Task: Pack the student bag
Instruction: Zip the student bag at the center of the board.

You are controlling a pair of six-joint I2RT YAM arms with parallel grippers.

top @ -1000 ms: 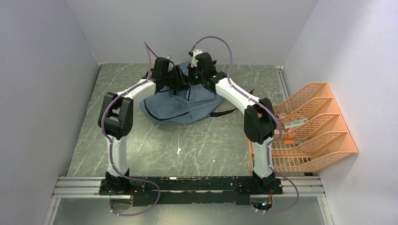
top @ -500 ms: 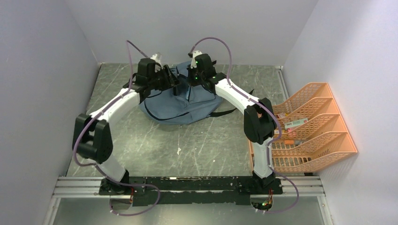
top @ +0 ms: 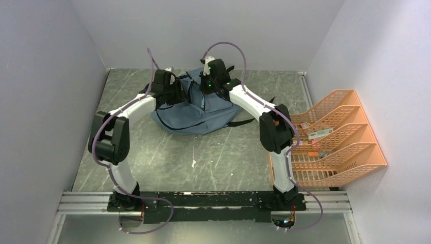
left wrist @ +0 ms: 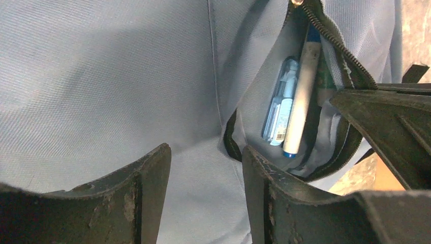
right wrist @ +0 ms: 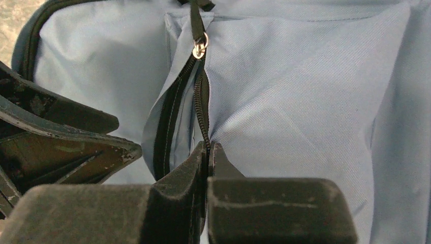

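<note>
The grey-blue student bag (top: 195, 109) lies at the back middle of the table. Its front pocket is unzipped; in the left wrist view a white pen with a blue cap (left wrist: 301, 96) and a clear blue tube (left wrist: 280, 109) lie inside the bag (left wrist: 101, 76). My left gripper (top: 175, 90) is open and empty just above the fabric beside the pocket mouth (left wrist: 206, 162). My right gripper (top: 209, 86) is shut on the pocket's zipper edge (right wrist: 202, 109), below the metal zipper pull (right wrist: 199, 50); its jaws pinch the black zipper teeth (right wrist: 209, 147).
An orange plastic mesh tray rack (top: 335, 140) stands at the right wall and holds a few small items. Grey walls close in the left, back and right sides. A black strap (top: 243, 122) trails from the bag's right side.
My left arm swung out to the left and came back in towards the bag's left side. The right gripper stayed shut on the zipper edge, shifting slightly.
</note>
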